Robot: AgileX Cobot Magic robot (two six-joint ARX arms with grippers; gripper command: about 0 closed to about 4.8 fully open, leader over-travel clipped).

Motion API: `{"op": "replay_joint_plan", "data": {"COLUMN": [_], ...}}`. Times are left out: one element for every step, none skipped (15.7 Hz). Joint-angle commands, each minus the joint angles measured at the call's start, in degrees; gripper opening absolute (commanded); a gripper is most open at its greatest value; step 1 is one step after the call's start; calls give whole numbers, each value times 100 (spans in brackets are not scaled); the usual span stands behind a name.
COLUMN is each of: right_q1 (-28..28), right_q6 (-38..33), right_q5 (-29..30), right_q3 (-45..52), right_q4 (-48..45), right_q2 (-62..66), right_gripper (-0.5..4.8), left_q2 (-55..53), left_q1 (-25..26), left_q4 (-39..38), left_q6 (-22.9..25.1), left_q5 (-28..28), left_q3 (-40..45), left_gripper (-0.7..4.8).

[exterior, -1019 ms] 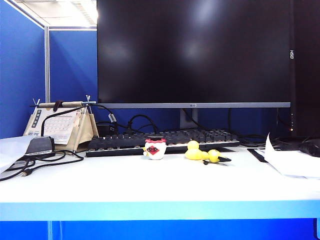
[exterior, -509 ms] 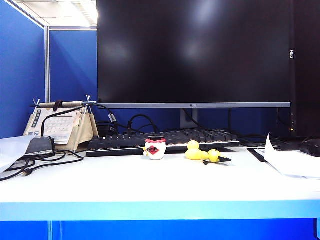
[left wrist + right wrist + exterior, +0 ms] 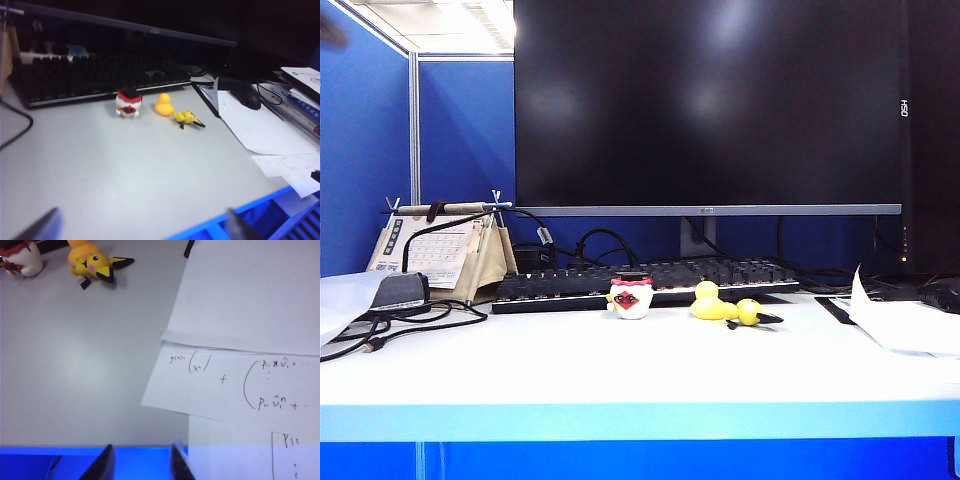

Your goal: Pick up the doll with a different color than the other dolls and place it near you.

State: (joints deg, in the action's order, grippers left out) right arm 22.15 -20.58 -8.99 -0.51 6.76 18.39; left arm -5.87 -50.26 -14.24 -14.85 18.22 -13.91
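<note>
Left gripper (image 3: pixel 140 226): fingers spread wide apart, nothing between them, hanging above the near edge of the white table (image 3: pixel 125 170), well short of the dolls. Only two blurred dark fingertips (image 3: pixel 42 227) show in its wrist view.

Right gripper (image 3: pixel 140 462): two dark fingertips (image 3: pixel 102 465) a narrow gap apart, nothing between them, poised over the table's blue front edge beside sheets of handwritten paper (image 3: pixel 240 380).

White doll with red cap (image 3: pixel 631 297): upright on the table, just in front of the black keyboard (image 3: pixel 640 282), clear of both grippers.

Yellow duck doll (image 3: pixel 706 302): just beside the white doll, to its right in the exterior view.

Yellow figure with dark pointed ears (image 3: pixel 750 312): lying on its side, touching or nearly touching the duck, further right.

Surroundings: large dark monitor (image 3: pixel 710 100) behind the keyboard; desk calendar (image 3: pixel 440 250) and loose black cables (image 3: pixel 390 325) at far left; papers (image 3: pixel 910 325) and a black mouse (image 3: pixel 246 95) at right. Open tabletop lies between the grippers and the dolls.
</note>
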Motion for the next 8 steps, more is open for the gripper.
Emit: {"op": "replay_joint_plan", "data": {"right_q1": [11, 11, 11, 11, 11, 13, 11, 9], "right_q6": [-20, -20, -20, -20, -20, -20, -20, -20], "right_q5": [-9, -7, -9, -9, -7, -2, -11, -11], "right_q3": [13, 13, 13, 13, 13, 13, 13, 13], "right_q4": [-101, -101, -98, -101, -98, -98, -101, -101], "right_q2": [-9, -9, -9, -9, -7, -9, -9, -9], "right_gripper": [144, 144, 144, 144, 144, 144, 144, 144], "left_q2": [-1316, -2105, -2736, -3283, -3919, -4903, -5407, -5939], "left_q1": [7, 7, 9, 9, 9, 87, 245, 433], "left_q4": [1119, 1340, 1436, 1528, 1690, 2013, 2155, 2240], "left_q6": [540, 719, 876, 946, 1023, 1027, 984, 870], "left_q5": [-166, -256, -308, -313, -328, -361, -586, -876], "left_q3": [-616, -984, -1292, -1556, -1829, -2205, -2391, -2594], "left_gripper": [479, 479, 479, 479, 479, 479, 479, 479]}}
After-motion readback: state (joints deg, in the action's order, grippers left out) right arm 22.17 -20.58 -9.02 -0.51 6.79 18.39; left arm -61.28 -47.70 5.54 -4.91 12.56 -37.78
